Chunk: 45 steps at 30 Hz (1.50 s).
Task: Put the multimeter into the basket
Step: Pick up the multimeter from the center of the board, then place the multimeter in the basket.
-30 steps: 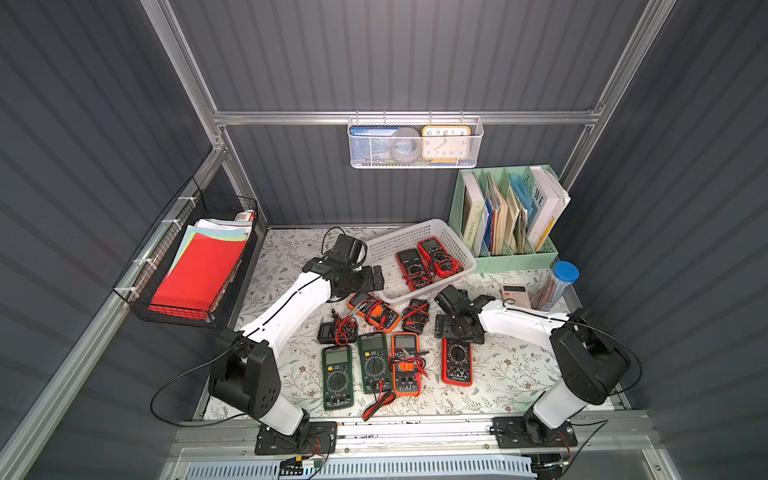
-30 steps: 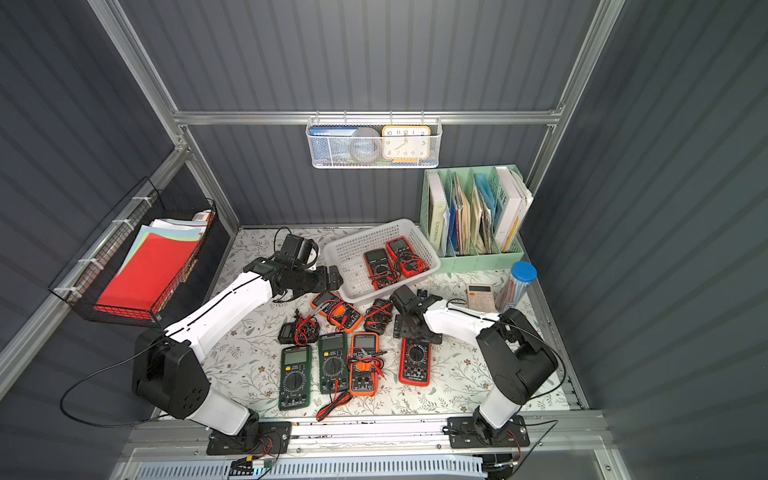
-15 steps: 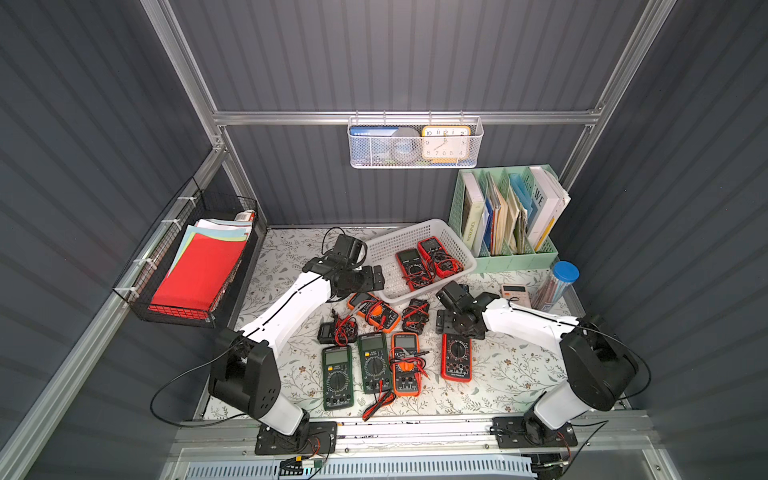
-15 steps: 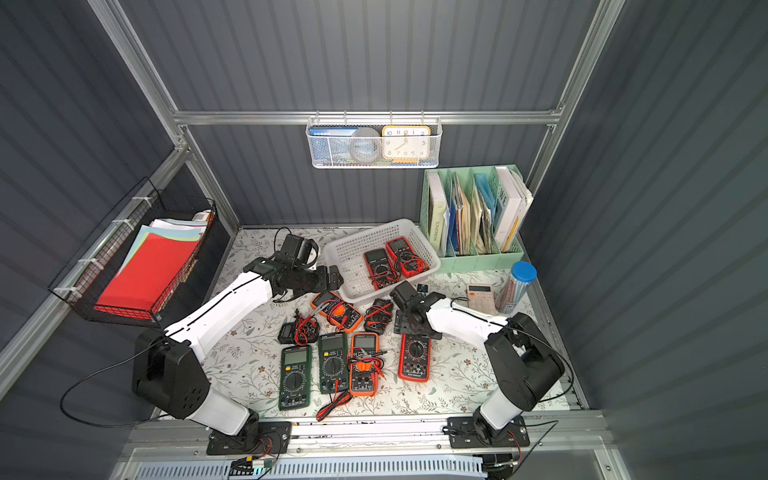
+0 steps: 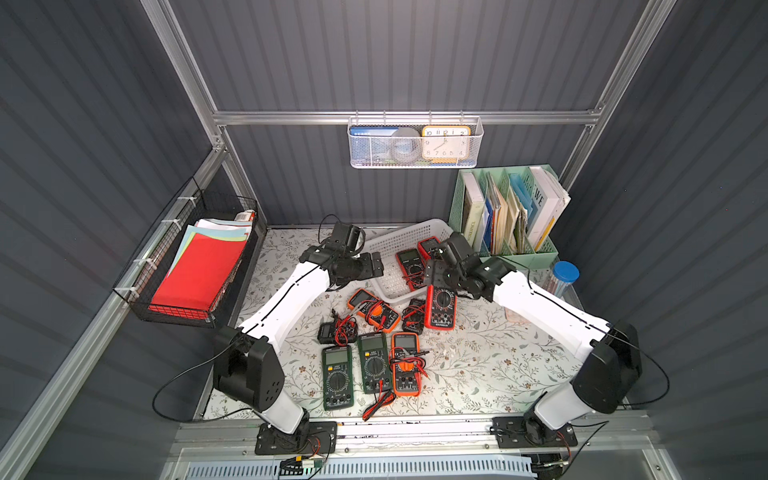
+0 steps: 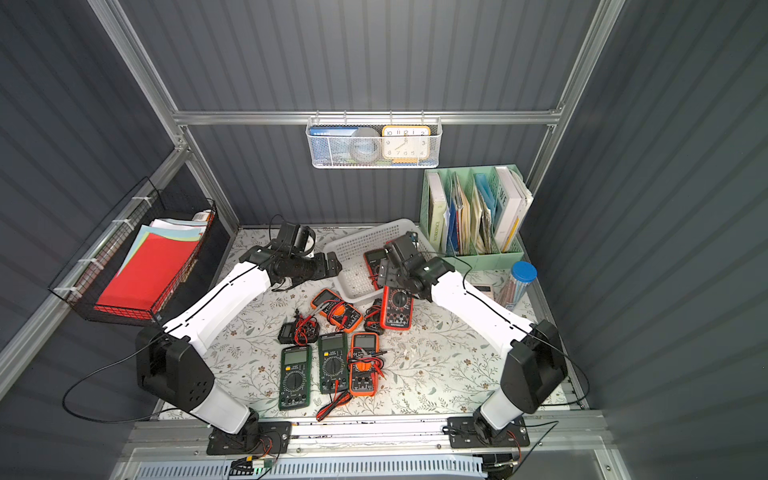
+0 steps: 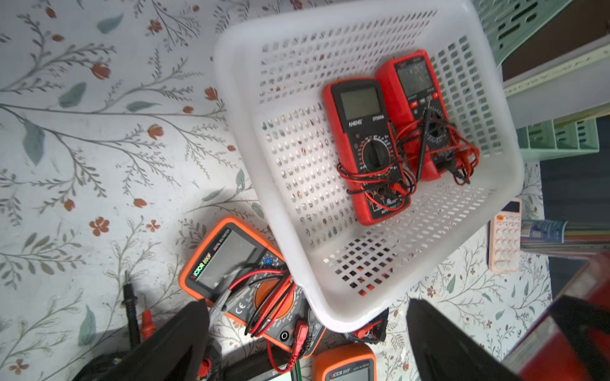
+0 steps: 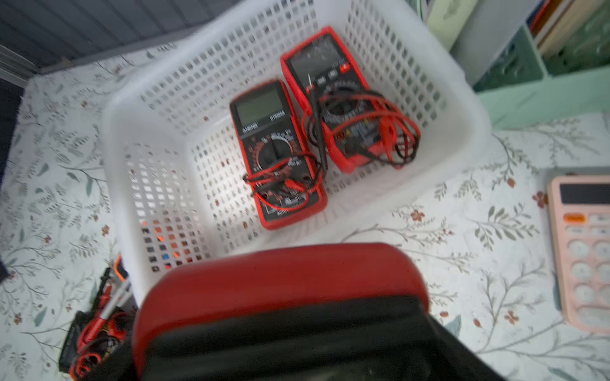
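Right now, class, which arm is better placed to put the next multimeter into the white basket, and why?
Right. The right hand holds a red multimeter beside the basket; the left hand is open and empty.

In both top views your left arm [image 5: 286,303] rises from its base at 7 o'clock and reaches toward 1 o'clock. The left gripper [image 5: 377,264] points to 3 o'clock. In the left wrist view its black fingers [image 7: 171,343] stand well apart, gripping nothing. Your right arm [image 5: 540,307] leans from 5 o'clock toward 10 o'clock. The right gripper [image 5: 435,272] points downward, its jaws clamped on the top end of the red multimeter [image 5: 440,307].
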Tool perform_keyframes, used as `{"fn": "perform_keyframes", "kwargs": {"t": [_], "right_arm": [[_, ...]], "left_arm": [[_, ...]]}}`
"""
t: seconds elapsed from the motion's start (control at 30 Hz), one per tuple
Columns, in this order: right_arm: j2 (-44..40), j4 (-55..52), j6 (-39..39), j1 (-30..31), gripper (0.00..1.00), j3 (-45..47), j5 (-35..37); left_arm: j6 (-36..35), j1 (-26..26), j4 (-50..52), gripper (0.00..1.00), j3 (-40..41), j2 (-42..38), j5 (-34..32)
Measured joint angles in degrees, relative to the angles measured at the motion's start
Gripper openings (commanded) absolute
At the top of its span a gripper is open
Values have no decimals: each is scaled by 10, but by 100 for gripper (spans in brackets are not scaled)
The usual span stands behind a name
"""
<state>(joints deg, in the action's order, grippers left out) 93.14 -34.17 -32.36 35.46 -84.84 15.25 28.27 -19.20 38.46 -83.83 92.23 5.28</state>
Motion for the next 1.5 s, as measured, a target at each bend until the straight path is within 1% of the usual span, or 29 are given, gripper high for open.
{"fn": "perform_keyframes", "kwargs": {"t": [0.23,0.47,0.63,0.77,0.97,1.13,1.2,1.33,1.5], "right_arm": [[130,45,52,-8,69,-167,21],[251,118,119,-10,69,-270,38],[319,159,155,-10,69,-289,33],[360,168,176,-9,73,-288,13],[373,174,211,5,80,-289,-6],[393,172,230,18,81,-312,-13],[405,170,235,22,86,-324,-13],[423,167,239,27,99,-337,-16],[461,142,236,33,99,-368,-22]], "left_arm": [[19,54,5,99,-1,10,-10],[31,68,2,99,21,9,-10],[37,68,4,99,45,9,-10],[44,68,1,99,48,10,-5],[50,68,-5,99,49,21,3],[54,68,-10,99,49,31,7],[55,68,-11,99,49,33,8],[57,68,-13,99,49,34,9],[59,68,-14,99,49,34,10]]}}
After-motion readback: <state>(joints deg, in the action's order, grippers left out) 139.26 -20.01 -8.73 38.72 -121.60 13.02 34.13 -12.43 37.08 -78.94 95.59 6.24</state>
